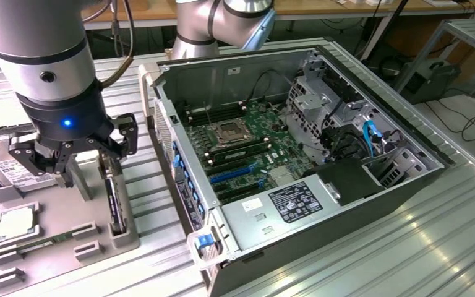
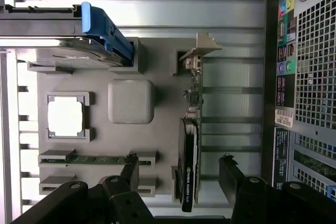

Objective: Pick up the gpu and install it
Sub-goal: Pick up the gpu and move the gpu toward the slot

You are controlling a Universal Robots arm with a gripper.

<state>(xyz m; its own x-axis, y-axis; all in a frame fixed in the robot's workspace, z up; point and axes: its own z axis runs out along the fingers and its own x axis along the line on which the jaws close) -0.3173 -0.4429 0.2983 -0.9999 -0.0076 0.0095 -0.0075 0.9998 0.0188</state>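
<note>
The gpu (image 2: 190, 145) stands on its long edge in a slot of the grey parts tray (image 2: 131, 100), green board and black cooler seen edge-on, silver bracket (image 2: 199, 48) at one end. In the exterior view the gpu (image 1: 115, 204) is a thin dark card at the tray's side nearest the computer. My gripper (image 1: 85, 164) hangs just above the tray, open. In the wrist view the gripper (image 2: 180, 174) has one black finger on each side of the card's cooler end, clear of it. Nothing is held.
The open computer case (image 1: 320, 68) lies at the exterior view's right, with motherboard (image 1: 246, 145) and blue slots (image 1: 233, 173) exposed. On the tray sit a hard drive (image 1: 10, 170), a square processor (image 2: 65, 117) and a memory stick (image 2: 100, 158). A second arm (image 1: 221, 25) stands behind.
</note>
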